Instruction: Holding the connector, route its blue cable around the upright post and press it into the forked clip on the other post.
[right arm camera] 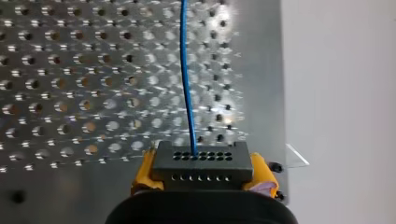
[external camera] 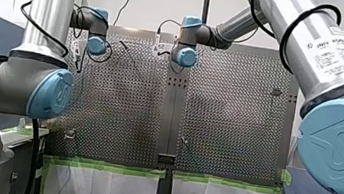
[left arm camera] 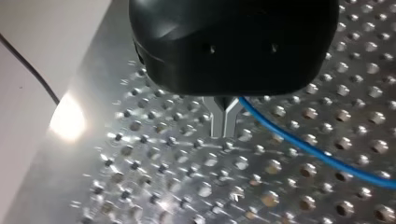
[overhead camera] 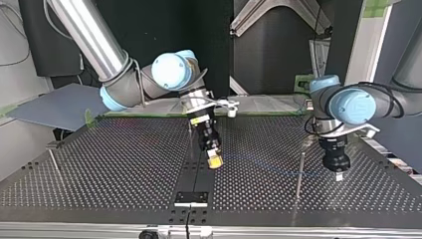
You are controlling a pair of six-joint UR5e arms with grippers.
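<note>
Ahead of my right gripper (right arm camera: 201,171), its yellow pads (right arm camera: 264,169) are shut on a dark grey connector (right arm camera: 201,161), and the blue cable (right arm camera: 187,84) runs straight out from it over the perforated plate. In the top view, my right gripper (overhead camera: 215,162) hangs over the centre seam. The cable (overhead camera: 263,165) stretches low towards an upright post (overhead camera: 298,174) and my left gripper (overhead camera: 339,176) beyond it. My left gripper (left arm camera: 224,133) has its metal fingers pinched together, with the cable (left arm camera: 308,149) leading away from their root.
A second thin post (overhead camera: 53,162) stands near the top view's left table edge; its tip is too small to read. A black bracket (overhead camera: 191,198) sits on the seam at the near edge. A grey board (overhead camera: 50,107) lies beyond the table (overhead camera: 124,169).
</note>
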